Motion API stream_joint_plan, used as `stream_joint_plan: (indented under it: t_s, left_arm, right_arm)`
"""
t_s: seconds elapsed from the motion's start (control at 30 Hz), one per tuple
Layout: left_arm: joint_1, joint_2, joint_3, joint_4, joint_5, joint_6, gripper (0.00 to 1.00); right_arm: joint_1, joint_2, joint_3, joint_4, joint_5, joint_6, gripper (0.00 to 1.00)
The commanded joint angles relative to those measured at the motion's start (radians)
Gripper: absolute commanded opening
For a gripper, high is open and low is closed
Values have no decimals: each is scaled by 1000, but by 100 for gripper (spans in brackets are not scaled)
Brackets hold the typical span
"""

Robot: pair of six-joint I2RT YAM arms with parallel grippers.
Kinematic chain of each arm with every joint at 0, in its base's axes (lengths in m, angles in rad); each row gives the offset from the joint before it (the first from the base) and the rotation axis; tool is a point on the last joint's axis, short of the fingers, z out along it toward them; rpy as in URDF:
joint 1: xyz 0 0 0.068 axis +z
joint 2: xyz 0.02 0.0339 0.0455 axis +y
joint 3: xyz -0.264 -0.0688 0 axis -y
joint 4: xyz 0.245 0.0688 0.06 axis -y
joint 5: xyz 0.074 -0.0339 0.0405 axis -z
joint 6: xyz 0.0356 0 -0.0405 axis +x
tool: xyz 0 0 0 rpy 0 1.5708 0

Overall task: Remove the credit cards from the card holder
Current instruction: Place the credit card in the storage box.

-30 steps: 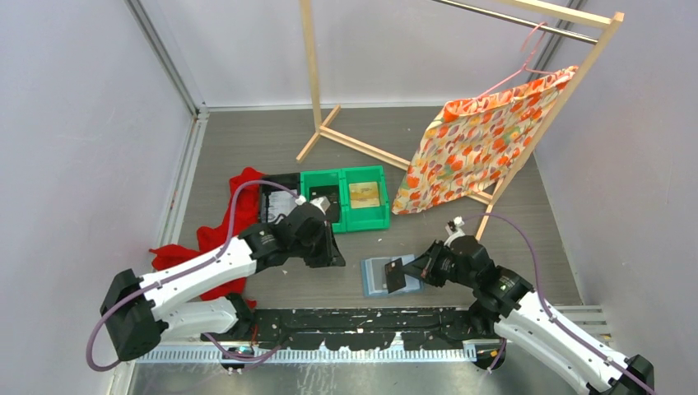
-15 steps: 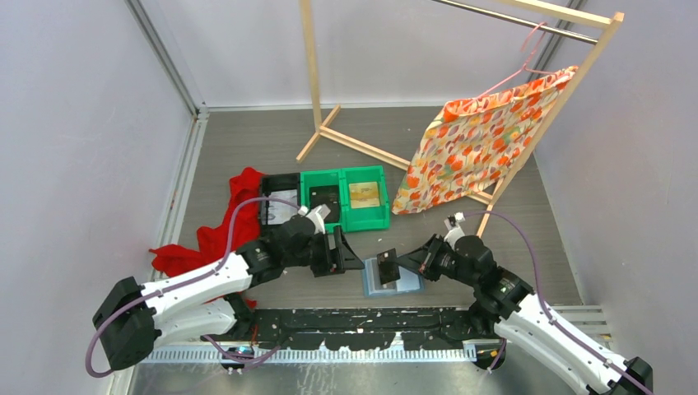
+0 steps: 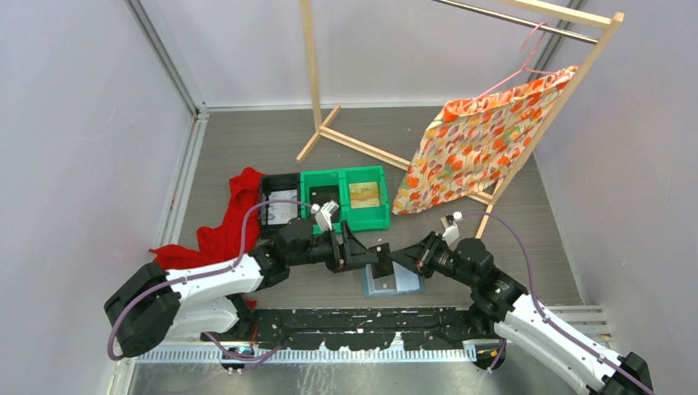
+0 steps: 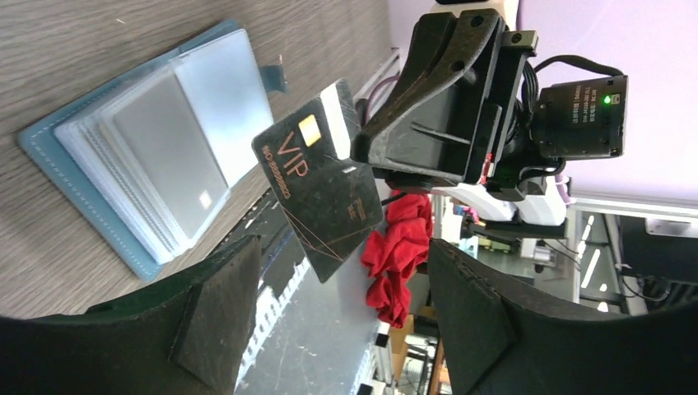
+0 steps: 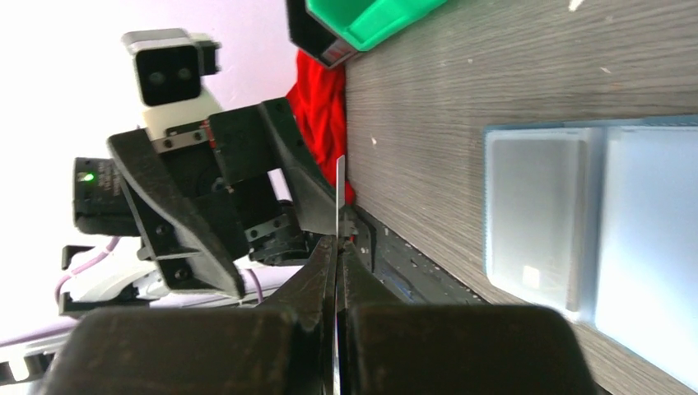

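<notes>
Since a second ago our left arm (image 3: 222, 276) has swung rightwards, away from the green bins (image 3: 368, 220), and the left claw (image 3: 360, 249) has gone from pinched to wide. Our right arm (image 3: 527, 317) has carried the black credit card (image 4: 321, 197) up and leftwards, off the card holder (image 3: 403, 284), to meet it.

At the far left we see a red cloth (image 3: 218, 239) bunched on the surface (image 3: 272, 156), partly under the left arm. The green bins stand next, behind the two claws. The left claw is spread wide and grips nothing. In its wrist view the black card hangs in the gap between the two fingers (image 4: 218, 317), and as far as we can tell it is clear of both pads.

The card is in the air above the surface, tilted, with a gold chip and the letters VIP on its face. The right claw (image 5: 337, 247) is clamped tight on one end of it. From the right wrist the card shows edge-on, a thin line rising from the closed fingers.

Just below the meeting claws the card holder lies open and flat on the surface, blue cover down and pale clear pockets up. A grey credit card (image 4: 169, 156) sits in the topmost pocket. Farther right a patterned cloth (image 3: 477, 140) hangs from a wooden rack (image 3: 317, 74).
</notes>
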Motion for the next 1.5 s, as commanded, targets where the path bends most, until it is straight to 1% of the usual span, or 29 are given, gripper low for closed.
stream_joint_plan:
  t_s: [0.0,0.23,0.37,0.47,0.6,0.67,0.73,0.77,0.8,0.87,0.9,0.93,1.0,1.07,1.13,1.2,1.27,1.33,1.4,1.47]
  left_arm:
    - [6,49,-23,214,51,-74,73]
    - [6,125,-52,378,52,-155,64]
    - [6,158,-69,465,39,-195,56]
    - [6,176,-70,497,40,-209,48]
    - [6,178,-72,498,32,-215,29]
    - [6,173,-69,474,24,-211,15]
    - [6,160,-64,443,18,-203,2]
    - [7,151,-61,426,14,-198,1]
    - [7,139,-58,400,9,-192,0]
    - [10,96,-54,333,-17,-181,1]
    - [10,61,-55,286,-46,-181,0]
    - [10,10,-58,233,-103,-179,0]
    - [10,-114,-55,68,-197,-159,0]
    - [10,-257,-15,-192,-332,-110,1]
    - [9,-385,37,-454,-500,-97,0]
    - [8,-497,68,-629,-668,-124,0]
    - [9,-594,63,-677,-809,-147,1]
    - [9,-634,39,-651,-938,-175,1]
    - [9,-611,33,-603,-1044,-199,1]
    - [9,-529,87,-617,-1117,-218,1]
  right_arm:
    - [2,12,5,139,-32,26,1]
    - [2,47,-3,203,-49,34,1]
    - [2,69,-6,218,-56,34,1]
    - [3,73,-10,226,-57,36,1]
    - [4,74,-13,223,-56,36,1]
    - [3,71,-12,212,-53,37,1]
    - [4,71,-12,206,-53,38,1]
    - [3,73,-8,195,-55,38,4]
    - [4,74,-4,178,-58,34,18]
    - [3,69,20,112,-53,13,57]
    - [1,60,39,58,-34,-6,71]
    - [2,48,64,-20,-14,-31,79]
    - [2,13,118,-142,30,-84,88]
    - [0,-8,174,-250,81,-139,89]
    - [0,0,250,-366,136,-198,90]
    - [-1,27,340,-463,187,-262,90]
    - [0,58,408,-536,232,-320,90]
    - [0,84,456,-576,277,-363,90]
    - [-1,99,480,-580,294,-386,90]
    - [0,115,491,-575,295,-398,90]
